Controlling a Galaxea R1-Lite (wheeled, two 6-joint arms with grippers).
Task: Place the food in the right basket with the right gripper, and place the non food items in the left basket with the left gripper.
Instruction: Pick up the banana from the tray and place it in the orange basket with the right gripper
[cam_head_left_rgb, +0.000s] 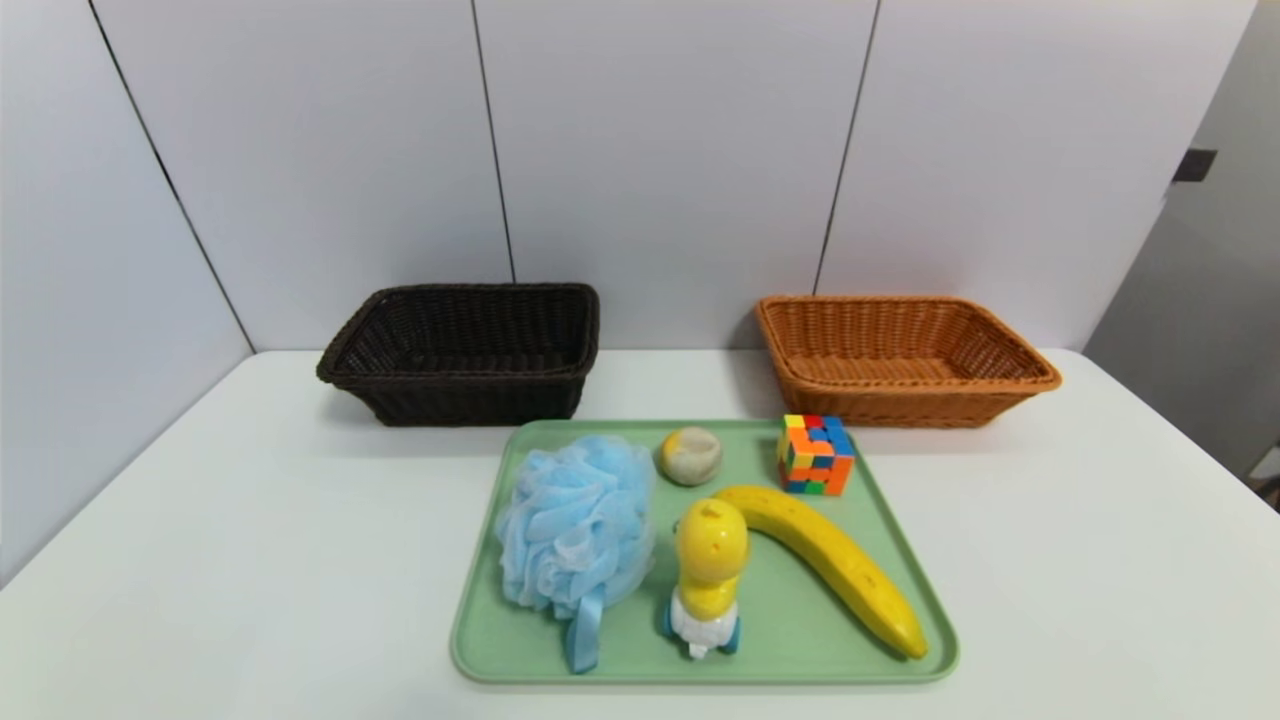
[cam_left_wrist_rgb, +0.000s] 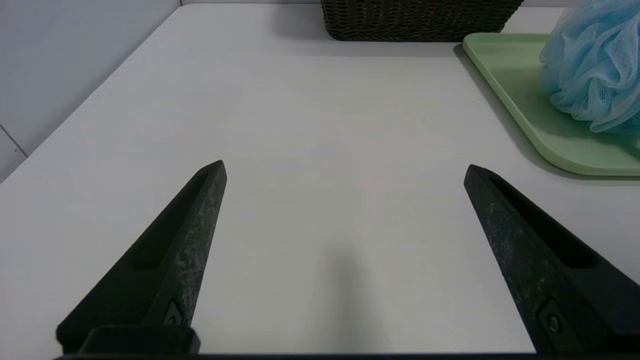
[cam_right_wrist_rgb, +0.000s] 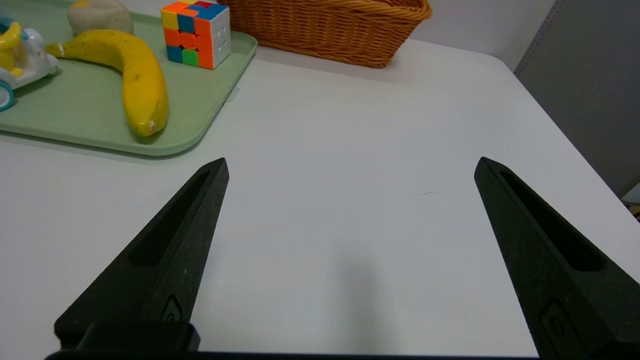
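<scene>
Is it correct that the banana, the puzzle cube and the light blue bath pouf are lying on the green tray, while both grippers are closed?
No, the grippers are not closed: the left wrist view and right wrist view show the left gripper and right gripper both open. The banana, puzzle cube and light blue bath pouf do lie on the green tray.

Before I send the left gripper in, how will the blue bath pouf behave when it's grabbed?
The blue bath pouf is gathered mesh, so it will probably squash between the fingers and feel light for its bulk. Its ribbon loop lies limp on the green tray, so expect it to dangle once lifted.
</scene>
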